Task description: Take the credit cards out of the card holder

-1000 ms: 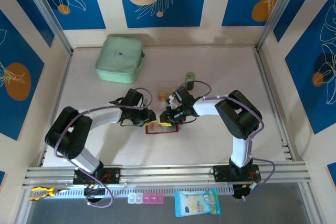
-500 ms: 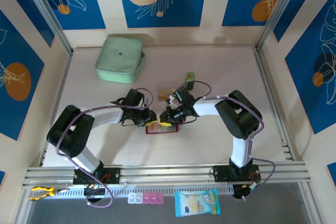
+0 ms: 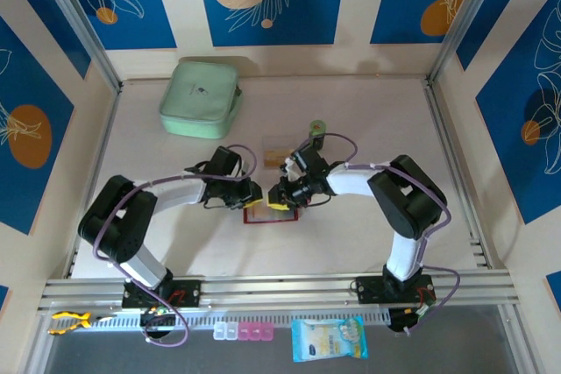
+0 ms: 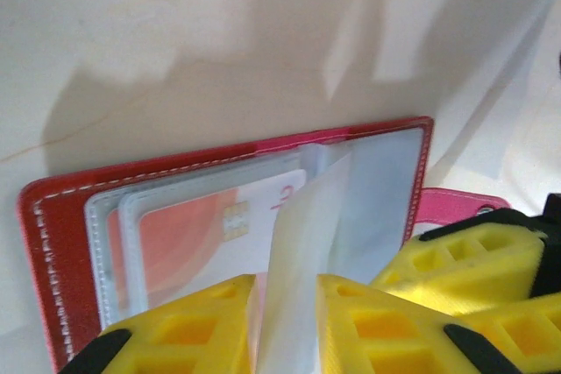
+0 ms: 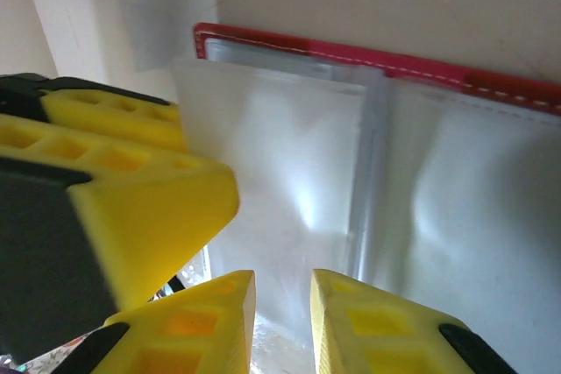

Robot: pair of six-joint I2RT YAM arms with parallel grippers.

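**A:** Two arms lean in over the pale, matte desk (image 3: 351,243). What is the biggest thing on it?
**B:** The mint-green case (image 3: 200,98), soft and round-cornered, at the far left. Smaller, at the centre, the card holder (image 3: 259,219) lies open and flat, red with white stitching.
**A:** And the grippers?
**B:** The left gripper (image 4: 287,282) has its jaws apart around a glossy clear sleeve (image 4: 307,234), lifted upright. The right gripper (image 5: 283,276) is just beside it, jaws narrowly apart. I cannot tell whether they pinch anything.
**A:** Any cards?
**B:** One orange card (image 4: 188,238) with a gold chip sits inside a flat sleeve.
**A:** What has changed?
**B:** The right arm's elbow has slid outward, and the card holder stays put.
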